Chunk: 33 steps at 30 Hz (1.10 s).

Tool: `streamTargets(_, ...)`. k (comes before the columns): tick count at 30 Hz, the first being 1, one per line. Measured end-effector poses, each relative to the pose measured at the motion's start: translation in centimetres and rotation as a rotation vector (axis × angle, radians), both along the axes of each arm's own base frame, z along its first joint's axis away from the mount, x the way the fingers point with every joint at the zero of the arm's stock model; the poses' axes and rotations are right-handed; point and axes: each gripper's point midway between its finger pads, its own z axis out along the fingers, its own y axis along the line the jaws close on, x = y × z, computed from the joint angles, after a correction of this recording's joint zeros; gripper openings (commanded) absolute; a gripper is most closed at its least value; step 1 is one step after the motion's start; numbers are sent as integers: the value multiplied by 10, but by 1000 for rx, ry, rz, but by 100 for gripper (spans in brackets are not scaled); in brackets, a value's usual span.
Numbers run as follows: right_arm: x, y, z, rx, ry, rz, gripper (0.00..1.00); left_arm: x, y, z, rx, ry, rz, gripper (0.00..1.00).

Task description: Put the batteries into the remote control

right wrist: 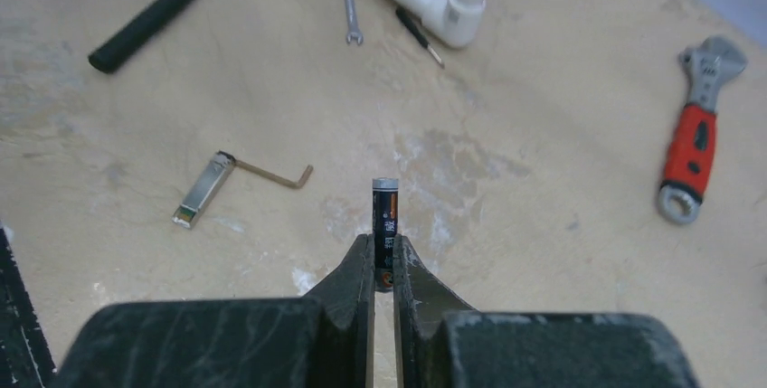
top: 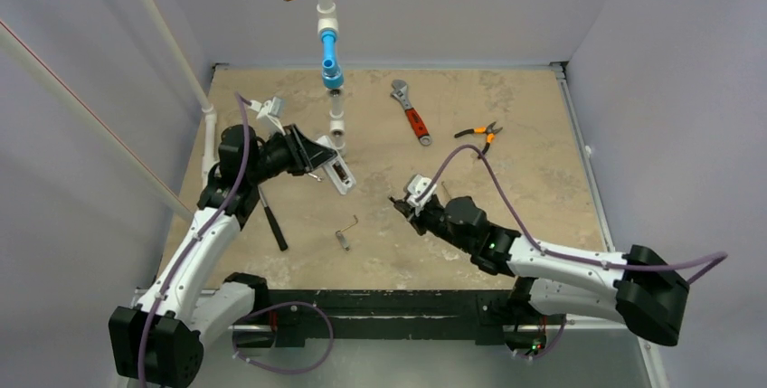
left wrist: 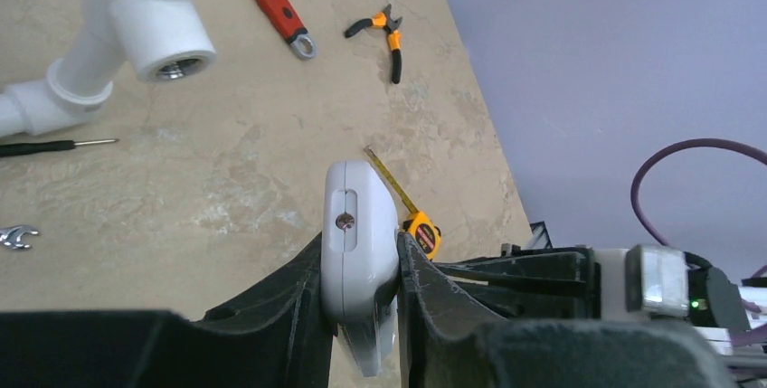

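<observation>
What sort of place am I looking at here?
Probably a robot test booth in a lab: plain walls box in one table, a left arm and a right arm are bolted at its edge, and a wrench, pliers and pipe stand sit out as props.

The left fingers (top: 323, 159) grip the white remote control (top: 342, 176) near the upright pipe stack (top: 331, 58). The right fingers (top: 400, 205) point leftward over the middle of the surface (top: 525, 189). A red-handled wrench (top: 413, 117) and orange pliers (top: 479, 133) lie farther back.
</observation>
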Motion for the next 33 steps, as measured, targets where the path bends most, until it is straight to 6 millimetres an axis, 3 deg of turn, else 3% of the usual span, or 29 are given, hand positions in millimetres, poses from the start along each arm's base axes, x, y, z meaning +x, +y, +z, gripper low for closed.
streamTargets(8,-27,-13,82,197,-337,160,0,-10,-35,2,-26,-65,-139,0)
streamTargets(14,-47,-17,121,261,-517,261,0,-25,-59,17,-70,-173,-265,0)
streamTargets(22,-68,-21,145,299,-638,354,0,-50,-76,48,-112,-347,-386,0)
streamTargets(27,-74,-19,143,283,-653,395,0,-64,-80,68,-137,-448,-442,0)
streamTargets(33,-76,-18,148,267,-667,412,0,-75,-84,74,-153,-504,-496,0)
